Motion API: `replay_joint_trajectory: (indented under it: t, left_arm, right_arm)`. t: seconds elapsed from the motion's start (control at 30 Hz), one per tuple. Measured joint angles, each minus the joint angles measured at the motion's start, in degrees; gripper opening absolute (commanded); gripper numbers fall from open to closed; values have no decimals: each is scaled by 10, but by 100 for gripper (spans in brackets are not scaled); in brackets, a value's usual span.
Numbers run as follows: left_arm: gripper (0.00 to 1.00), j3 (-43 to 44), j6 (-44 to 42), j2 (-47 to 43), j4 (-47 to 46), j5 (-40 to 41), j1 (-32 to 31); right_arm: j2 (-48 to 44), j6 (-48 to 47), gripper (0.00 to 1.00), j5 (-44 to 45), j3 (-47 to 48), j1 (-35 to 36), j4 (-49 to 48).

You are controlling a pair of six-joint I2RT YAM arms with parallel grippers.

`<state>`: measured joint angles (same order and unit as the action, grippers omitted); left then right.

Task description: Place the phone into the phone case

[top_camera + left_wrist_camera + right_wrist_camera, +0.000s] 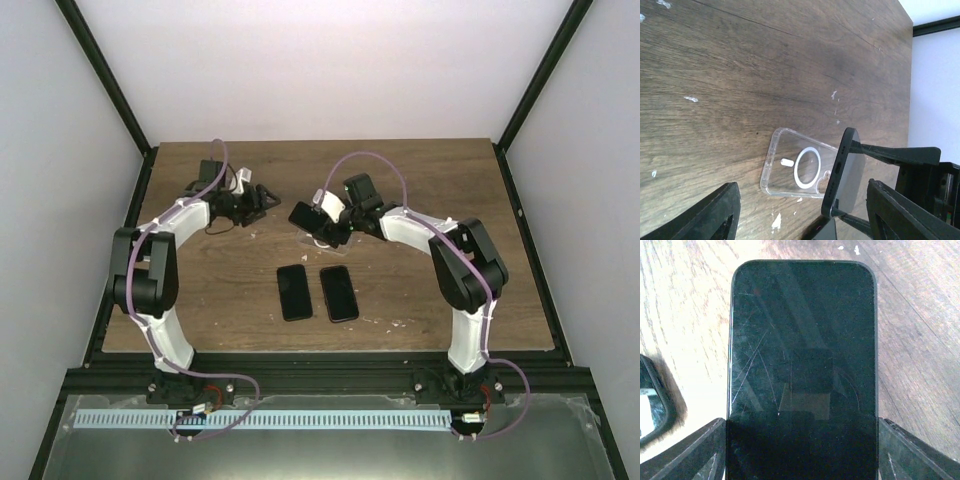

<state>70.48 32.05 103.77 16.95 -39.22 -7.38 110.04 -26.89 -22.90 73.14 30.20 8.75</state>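
Black scratched phone (802, 340) pinched in the right claw (325, 222), tilted over the clear plastic case (795, 167) lower-centre; left claw (805, 220) spread, empty; seating remains.

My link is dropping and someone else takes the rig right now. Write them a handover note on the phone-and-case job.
Left hand: open, empty, beside the clear case.
Right hand: shut on the phone, gripping its long sides.
The clear case lies flat on the table, with the phone tilted over one end; contact unclear.
Two other phones lie flat nearer the bases.
Done: phone lifted and at the case.
Left: align it, press it in, release.
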Motion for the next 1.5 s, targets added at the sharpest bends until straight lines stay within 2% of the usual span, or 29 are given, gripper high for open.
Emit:
replay_joint_trajectory:
  t: [0.43,0.93,1.13,1.27,1.5]
  left_arm:
    - [62,15,23,68,-34,-14,-24]
    - [54,50,39,135,-50,-10,-53]
    - [49,55,39,150,-53,-10,-59]
    - [41,56,38,162,-57,-12,-63]
    - [42,56,37,180,-59,-16,-66]
  right_arm:
    - [42,-92,77,-19,0,-2,9]
    - [58,-119,78,-25,0,-24,11]
    - [58,-121,82,-26,0,-24,12]
    - [58,-121,83,-26,0,-24,13]
    - [57,-113,83,-21,0,-24,28]
